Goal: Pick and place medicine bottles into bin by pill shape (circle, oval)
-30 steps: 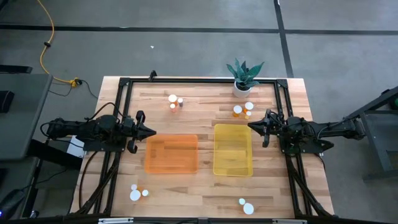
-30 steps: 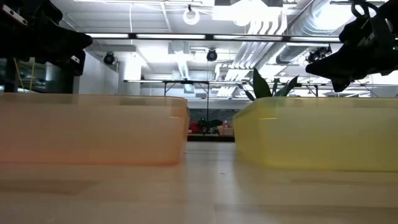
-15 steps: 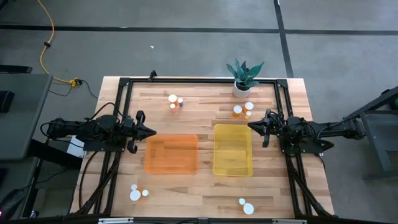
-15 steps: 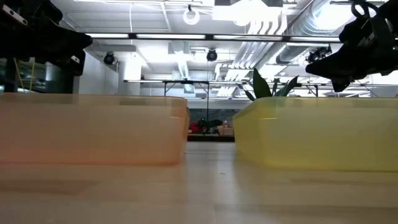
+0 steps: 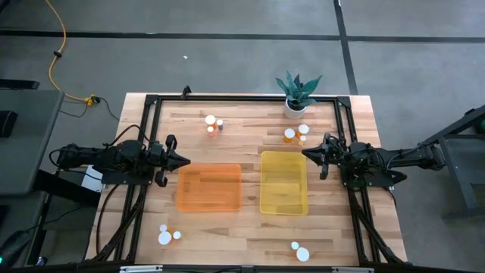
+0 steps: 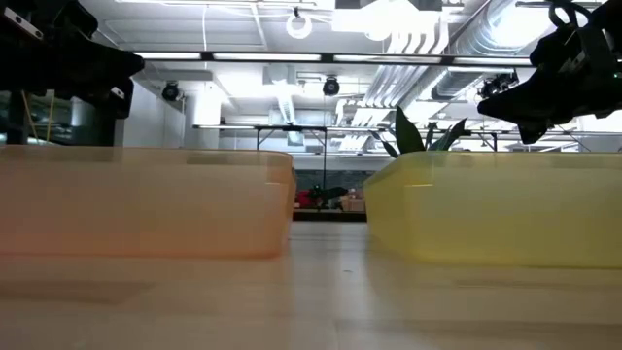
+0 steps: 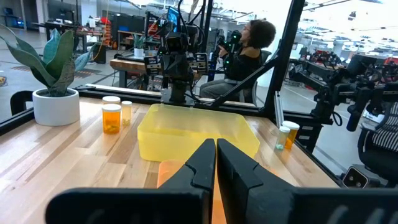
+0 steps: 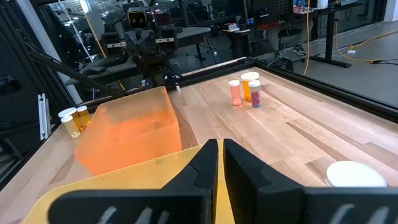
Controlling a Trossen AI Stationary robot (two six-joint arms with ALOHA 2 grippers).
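No readable labels or writing on anything here, the bottles are too small to make out print. The small amber see-through medicine bottles with round white caps sit in four little clusters on the light wooden slat table (image 5: 250, 227): one (image 5: 213, 123) upper centre-left of the high view, one (image 5: 295, 134) upper right just below the white pot with the green plant (image 5: 295, 95), one (image 5: 167, 235) lower left and one (image 5: 300, 252) lower right near the bottom edge.

The see-through orange plastic bin (image 5: 208, 187) and the see-through yellow plastic bin (image 5: 284, 183) sit side by side mid-frame with a narrow gap between them. Neither seems to have a bottle in it.

Left gripper (image 5: 184, 160) hangs just left of the orange bin, fingers pinched together on nothing. Right gripper (image 5: 307, 154) sits at the yellow bin's upper right corner, also closed and empty-handed. Plenty of bare wood across the middle top and bottom.
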